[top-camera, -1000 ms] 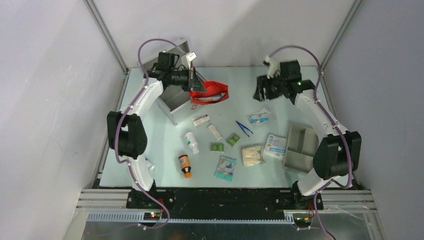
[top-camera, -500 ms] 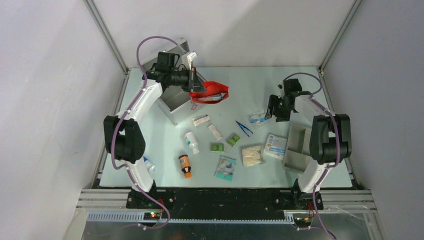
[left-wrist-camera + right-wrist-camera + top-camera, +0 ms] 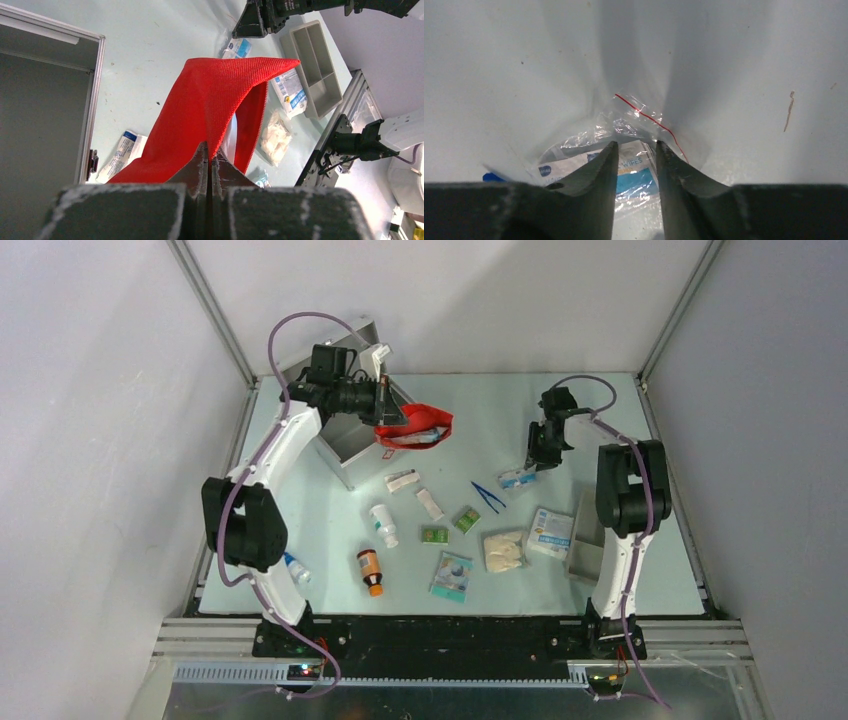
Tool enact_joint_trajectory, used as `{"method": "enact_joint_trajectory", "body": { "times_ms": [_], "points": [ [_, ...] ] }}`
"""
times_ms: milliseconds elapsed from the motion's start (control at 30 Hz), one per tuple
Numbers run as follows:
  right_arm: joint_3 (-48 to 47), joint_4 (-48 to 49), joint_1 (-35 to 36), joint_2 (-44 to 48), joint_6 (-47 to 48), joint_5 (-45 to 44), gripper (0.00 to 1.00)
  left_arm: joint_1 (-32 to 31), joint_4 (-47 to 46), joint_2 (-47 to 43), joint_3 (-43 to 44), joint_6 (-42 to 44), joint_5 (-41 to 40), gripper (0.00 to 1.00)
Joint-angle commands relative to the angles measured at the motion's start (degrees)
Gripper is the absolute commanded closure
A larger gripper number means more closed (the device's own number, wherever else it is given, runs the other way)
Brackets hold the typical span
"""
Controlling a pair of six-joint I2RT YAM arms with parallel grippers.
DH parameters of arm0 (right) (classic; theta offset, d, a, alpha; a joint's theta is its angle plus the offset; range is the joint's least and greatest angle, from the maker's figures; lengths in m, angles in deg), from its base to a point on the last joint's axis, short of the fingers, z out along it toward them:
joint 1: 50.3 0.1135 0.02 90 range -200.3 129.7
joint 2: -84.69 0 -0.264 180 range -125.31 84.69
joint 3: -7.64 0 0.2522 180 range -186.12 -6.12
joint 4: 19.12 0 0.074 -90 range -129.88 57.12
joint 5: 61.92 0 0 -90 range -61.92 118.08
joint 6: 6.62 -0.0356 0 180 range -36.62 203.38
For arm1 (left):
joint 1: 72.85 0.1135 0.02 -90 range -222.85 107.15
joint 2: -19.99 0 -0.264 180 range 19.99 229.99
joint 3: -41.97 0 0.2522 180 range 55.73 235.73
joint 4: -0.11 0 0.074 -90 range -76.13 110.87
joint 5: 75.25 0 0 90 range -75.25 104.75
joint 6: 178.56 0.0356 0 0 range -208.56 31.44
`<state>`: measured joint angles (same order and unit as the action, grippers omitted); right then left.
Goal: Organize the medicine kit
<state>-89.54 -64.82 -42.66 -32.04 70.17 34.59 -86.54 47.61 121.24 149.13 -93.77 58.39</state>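
The medicine kit [image 3: 347, 437], an open silver case, stands at the back left; its grey inside and metal rim show in the left wrist view [image 3: 92, 100]. My left gripper [image 3: 388, 410] is shut on the edge of the flat red pouch [image 3: 422, 424] and holds it up just right of the case; the pinched fabric shows in the left wrist view [image 3: 215, 95] at the gripper [image 3: 208, 157]. My right gripper [image 3: 537, 462] is open and low over a clear bag of wipes [image 3: 520, 478]. In the right wrist view the gripper [image 3: 636, 150] straddles the bag [image 3: 624, 122].
A grey divided tray [image 3: 592, 532] sits at the right. Blue tweezers [image 3: 488, 496], a white bottle [image 3: 383, 525], an orange-capped bottle [image 3: 371, 571], small boxes, gauze [image 3: 503, 550] and packets [image 3: 552, 532] lie across the middle of the table.
My right arm has swung from the back right down and inward to the wipes bag. My left gripper has drawn the red pouch slightly left, toward the case.
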Motion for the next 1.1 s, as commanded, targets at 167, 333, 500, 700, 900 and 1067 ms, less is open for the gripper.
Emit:
{"method": "enact_joint_trajectory", "body": {
  "times_ms": [167, 333, 500, 700, 900, 1067],
  "points": [
    [1.05, -1.95, 4.41, -0.41, 3.92, -6.5, 0.66, 0.65, 0.06, -1.79, 2.85, 1.48, -0.31, 1.0],
    [2.37, -0.56, 5.73, -0.36, 6.74, -6.27, 0.89, 0.62, -0.05, -0.51, 4.19, 1.06, -0.16, 1.0],
    [-1.76, -1.22, 3.62, 1.66, 6.24, -4.31, 0.99, 0.64, 0.02, -0.22, 4.82, 1.1, -0.31, 1.0],
    [-7.02, -8.02, -0.91, 7.99, 16.55, 16.42, 0.69, 0.69, -0.06, -1.22, 4.16, 1.69, -0.73, 1.0],
    [-4.9, -21.02, 1.63, 11.34, 63.7, 30.03, 0.5, 0.76, 0.01, -0.58, 4.8, 1.33, -0.28, 1.0],
    [2.83, -22.13, 4.46, 13.3, 103.72, 23.39, 0.46, 0.8, -0.03, -0.26, 5.46, 1.17, 0.09, 1.0]
  ]
}}
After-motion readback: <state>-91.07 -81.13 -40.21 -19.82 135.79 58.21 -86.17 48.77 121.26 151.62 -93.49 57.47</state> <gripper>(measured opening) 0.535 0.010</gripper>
